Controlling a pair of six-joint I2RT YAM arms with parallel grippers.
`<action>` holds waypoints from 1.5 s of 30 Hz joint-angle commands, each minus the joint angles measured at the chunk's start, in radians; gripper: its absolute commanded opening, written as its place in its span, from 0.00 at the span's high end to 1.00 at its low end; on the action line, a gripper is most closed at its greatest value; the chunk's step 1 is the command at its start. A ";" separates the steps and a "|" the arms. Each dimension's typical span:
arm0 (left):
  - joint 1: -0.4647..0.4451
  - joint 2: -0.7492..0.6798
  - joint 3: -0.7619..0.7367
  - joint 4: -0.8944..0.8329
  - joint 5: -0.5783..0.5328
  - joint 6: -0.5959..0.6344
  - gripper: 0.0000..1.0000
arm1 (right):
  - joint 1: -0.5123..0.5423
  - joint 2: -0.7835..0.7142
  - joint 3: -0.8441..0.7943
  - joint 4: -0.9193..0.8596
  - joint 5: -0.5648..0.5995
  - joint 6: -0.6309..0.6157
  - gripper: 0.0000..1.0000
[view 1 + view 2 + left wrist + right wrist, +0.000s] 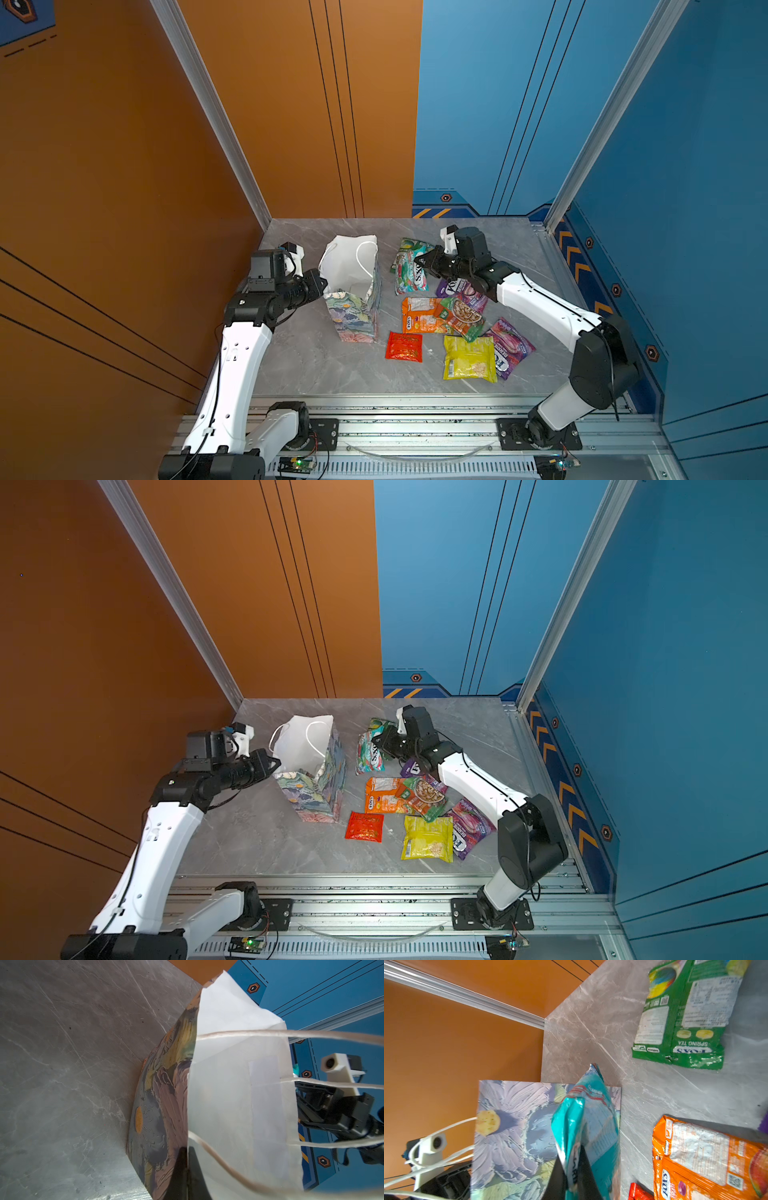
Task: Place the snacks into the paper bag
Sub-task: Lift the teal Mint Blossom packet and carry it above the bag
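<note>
The right gripper [571, 1167] had the teal packet [587, 1118] clamped, its long axis running straight out from the jaws; the paper bag [512, 1126] stood just ahead, the left gripper [187, 1159] pinching its rim.

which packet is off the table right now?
The teal packet, pinched edge-on in the right gripper near the paper bag. The green packet and orange packet lie flat on the table.

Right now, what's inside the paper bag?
Inside the paper bag only white lining and loose cord handles show, no packet. Its near wall covers part of the floor, so that corner cannot be checked.
</note>
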 commanded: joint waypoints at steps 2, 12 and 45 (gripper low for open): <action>0.010 -0.015 -0.018 0.001 0.018 0.002 1.00 | 0.024 -0.080 0.128 -0.090 0.110 -0.077 1.00; 0.012 -0.014 -0.029 0.013 0.023 -0.004 1.00 | 0.095 -0.051 0.414 -0.157 0.256 -0.178 1.00; 0.013 -0.018 -0.031 0.025 0.034 -0.021 1.00 | 0.367 0.442 1.210 -0.385 0.433 -0.314 1.00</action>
